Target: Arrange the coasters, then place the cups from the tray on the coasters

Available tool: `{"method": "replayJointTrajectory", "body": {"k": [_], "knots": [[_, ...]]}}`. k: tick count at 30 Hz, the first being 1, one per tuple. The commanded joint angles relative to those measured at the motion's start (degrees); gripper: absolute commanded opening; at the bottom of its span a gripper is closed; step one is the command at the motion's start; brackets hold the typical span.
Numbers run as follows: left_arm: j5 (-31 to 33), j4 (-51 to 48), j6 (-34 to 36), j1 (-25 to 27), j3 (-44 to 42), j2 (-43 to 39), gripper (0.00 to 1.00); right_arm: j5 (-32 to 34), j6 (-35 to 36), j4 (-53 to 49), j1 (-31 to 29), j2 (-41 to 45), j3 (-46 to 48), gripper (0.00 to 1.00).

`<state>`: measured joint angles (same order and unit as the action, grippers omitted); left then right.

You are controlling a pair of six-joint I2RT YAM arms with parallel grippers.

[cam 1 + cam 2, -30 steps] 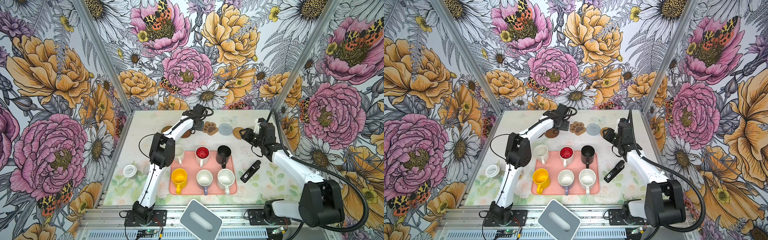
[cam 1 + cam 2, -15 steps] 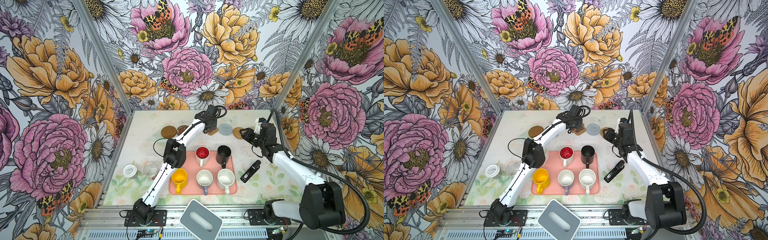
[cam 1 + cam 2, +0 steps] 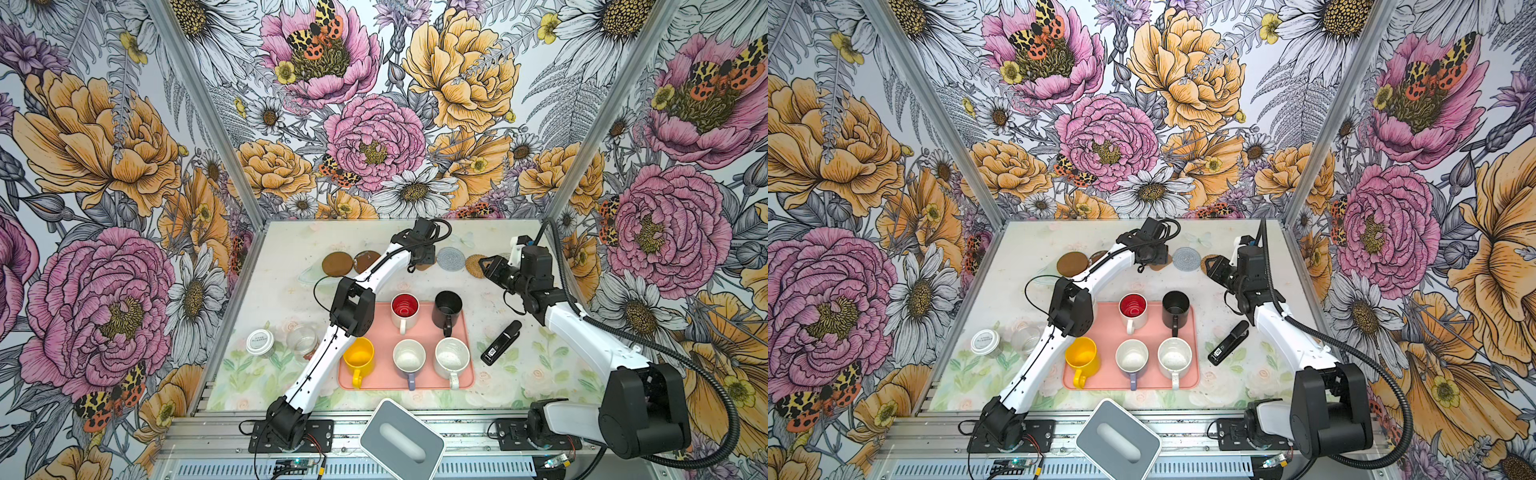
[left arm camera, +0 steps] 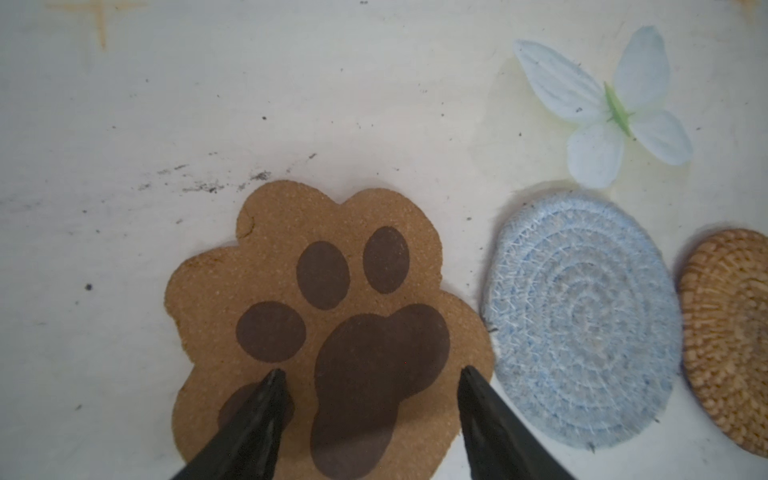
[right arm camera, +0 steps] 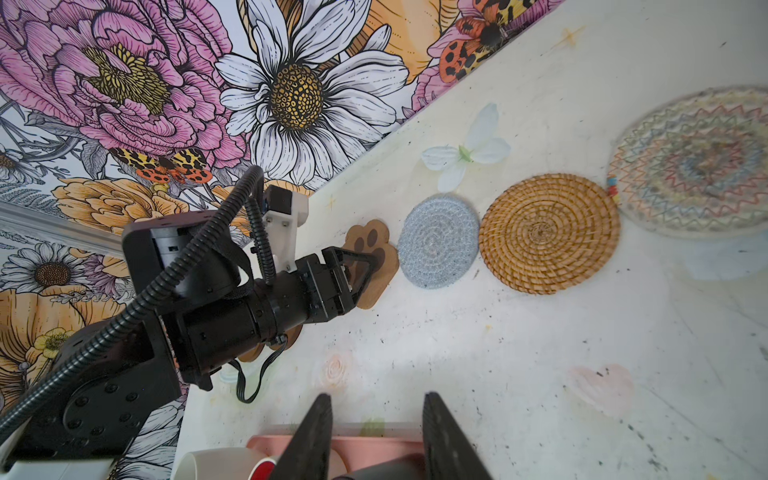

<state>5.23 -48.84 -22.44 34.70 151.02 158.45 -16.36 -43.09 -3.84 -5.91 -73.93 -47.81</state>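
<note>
The left end effector (image 4: 372, 374) is beyond the far edge of the tray (image 3: 384, 380). Its jaws are spread, both black tips are over the paw-print coaster (image 4: 324, 316), and it grips nothing. Whether the tips press on the coaster I cannot tell. The coaster lies flat on the counter (image 3: 291, 249), in a row that runs along beyond the tray's far edge. The brown discs (image 3: 336, 264) lie off the tray's far left corner. Next come the paw, the grey-blue woven round (image 4: 582, 324) just beside it, and the tan rattan round (image 4: 731, 332). A pale round with coloured zigzag stitching (image 5: 698, 162) ends the row past the tray's far right corner. The right end effector (image 5: 377, 399) hovers near that corner, jaws parted and empty. On the tray stand the red-lined mug (image 3: 404, 309), black mug (image 3: 448, 307), yellow mug (image 3: 358, 356), lavender-handled mug (image 3: 409, 357) and speckled mug (image 3: 452, 356)
</note>
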Motion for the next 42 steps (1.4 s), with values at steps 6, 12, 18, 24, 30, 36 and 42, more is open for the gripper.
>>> {"method": "replayJointTrajectory", "body": {"k": [6, 12, 18, 24, 30, 36, 42], "knots": [[-2.45, -5.05, 1.74, -2.27, -6.52, -0.05, 0.66, -0.58, -0.52, 2.25, 0.46, -0.29, 0.20, 0.39], [-0.90, -8.09, 3.80, -3.18, -10.24, -1.54, 0.66, -0.84, -0.59, 2.51, 0.51, -0.77, 0.00, 0.39], [2.00, -9.07, 5.38, -4.17, -15.86, -4.16, 0.66, -1.05, -0.59, 2.61, 0.54, -0.77, 0.09, 0.39], [2.50, -9.05, 5.43, -4.81, -17.47, -4.99, 0.66, -1.04, -0.68, 2.69, 0.48, -0.84, 0.22, 0.38], [2.59, -9.08, 5.29, -3.88, -12.87, -5.55, 0.67, -1.04, -0.68, 2.78, 0.60, -0.61, 0.37, 0.38], [3.19, -8.99, 5.21, -2.97, -9.87, -7.96, 0.68, -0.95, -0.67, 2.77, 0.56, -0.66, 0.47, 0.38], [5.14, -8.90, 4.95, -1.58, -5.04, -7.87, 0.68, -1.04, -0.68, 2.91, 0.60, -1.10, 0.26, 0.39]]}}
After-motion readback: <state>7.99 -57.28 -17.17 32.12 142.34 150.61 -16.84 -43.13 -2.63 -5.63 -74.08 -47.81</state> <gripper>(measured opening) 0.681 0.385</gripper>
